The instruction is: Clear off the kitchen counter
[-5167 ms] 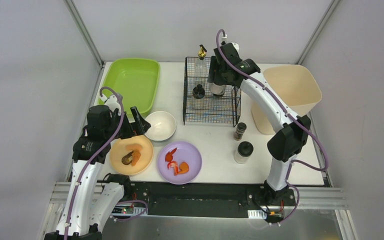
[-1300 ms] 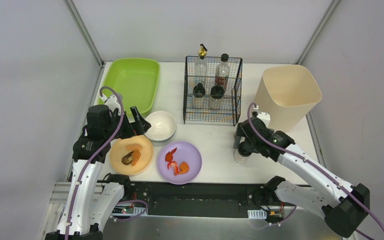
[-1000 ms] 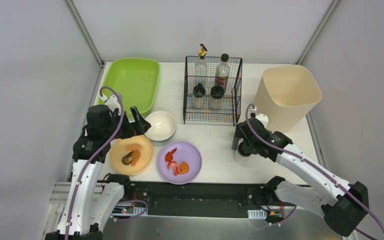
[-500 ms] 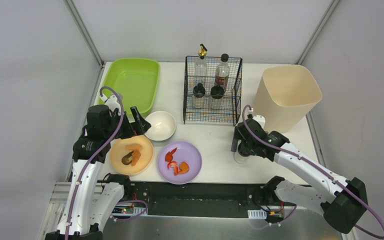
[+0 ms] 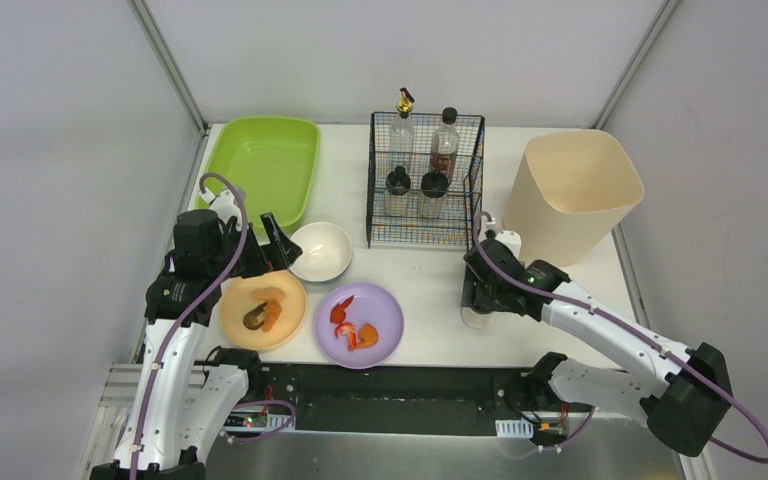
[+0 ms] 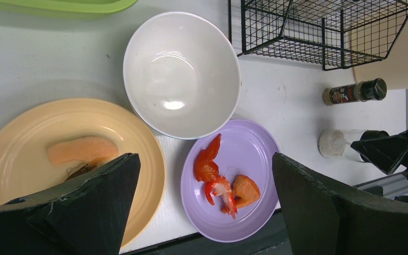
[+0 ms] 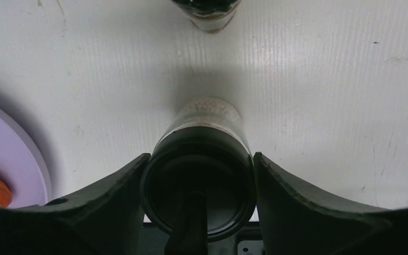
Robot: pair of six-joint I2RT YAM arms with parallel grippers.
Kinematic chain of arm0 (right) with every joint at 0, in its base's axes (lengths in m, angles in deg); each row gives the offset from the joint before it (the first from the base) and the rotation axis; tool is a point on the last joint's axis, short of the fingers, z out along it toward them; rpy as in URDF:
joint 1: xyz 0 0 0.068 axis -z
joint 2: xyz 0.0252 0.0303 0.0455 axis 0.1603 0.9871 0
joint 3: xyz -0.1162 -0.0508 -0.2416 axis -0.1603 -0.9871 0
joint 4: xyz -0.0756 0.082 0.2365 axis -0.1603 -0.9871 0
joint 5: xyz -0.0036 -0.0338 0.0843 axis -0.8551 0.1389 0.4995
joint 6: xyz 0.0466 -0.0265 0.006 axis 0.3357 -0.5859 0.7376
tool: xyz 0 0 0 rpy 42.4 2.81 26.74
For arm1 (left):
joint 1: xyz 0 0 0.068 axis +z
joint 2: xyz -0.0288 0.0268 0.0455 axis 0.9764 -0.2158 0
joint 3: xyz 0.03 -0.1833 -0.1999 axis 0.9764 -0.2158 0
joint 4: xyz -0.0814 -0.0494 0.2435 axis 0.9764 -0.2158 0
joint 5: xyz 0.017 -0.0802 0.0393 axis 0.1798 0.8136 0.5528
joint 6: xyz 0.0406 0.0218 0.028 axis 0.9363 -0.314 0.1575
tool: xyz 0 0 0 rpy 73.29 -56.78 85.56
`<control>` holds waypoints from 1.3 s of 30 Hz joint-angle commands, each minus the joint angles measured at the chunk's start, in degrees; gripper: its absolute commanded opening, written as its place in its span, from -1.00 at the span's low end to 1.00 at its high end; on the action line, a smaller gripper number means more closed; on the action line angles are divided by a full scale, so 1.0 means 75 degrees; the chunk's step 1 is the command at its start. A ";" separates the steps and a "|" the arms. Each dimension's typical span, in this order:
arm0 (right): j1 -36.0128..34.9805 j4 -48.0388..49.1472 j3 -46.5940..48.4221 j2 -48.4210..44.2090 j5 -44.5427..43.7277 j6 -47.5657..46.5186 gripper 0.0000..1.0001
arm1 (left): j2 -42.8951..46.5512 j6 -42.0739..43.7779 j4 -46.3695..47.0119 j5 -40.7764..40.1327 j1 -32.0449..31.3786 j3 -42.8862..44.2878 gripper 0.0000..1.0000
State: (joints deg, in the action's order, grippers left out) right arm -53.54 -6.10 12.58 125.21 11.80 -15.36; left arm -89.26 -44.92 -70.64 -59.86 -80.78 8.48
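Four bottles (image 5: 433,185) stand in the black wire basket (image 5: 425,232). Near it, the right gripper (image 7: 197,175) clamps a black-capped glass shaker (image 7: 207,116). The left gripper (image 6: 204,207) is spread wide. A round purple plate (image 5: 385,312) waits.

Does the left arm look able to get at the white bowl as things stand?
Probably yes: the left claw is open, and the white bowl sits just beyond it on the counter with nothing between.

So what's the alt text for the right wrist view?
Seen from above, the right gripper has its black fingers either side of a black-capped clear shaker of white grains, standing on the white kitchen counter. A second jar shows at the top edge, a round purple plate at left.
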 commanded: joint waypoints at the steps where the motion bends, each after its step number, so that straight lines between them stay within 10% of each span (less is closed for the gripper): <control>1: -0.0322 -0.0186 0.0860 0.0000 -0.0191 0.0076 -0.22 | 0.0044 -0.0027 0.0168 0.0141 0.0104 -0.0022 0.99; 39: -0.0044 0.0891 0.8287 0.5885 -0.0116 -0.1563 -0.33 | -0.0059 -0.0016 0.0167 0.0135 0.0104 -0.0028 0.99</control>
State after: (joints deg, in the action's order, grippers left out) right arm -54.79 -2.62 69.97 167.37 11.54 -25.59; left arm -90.07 -44.92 -70.64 -59.86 -80.78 8.48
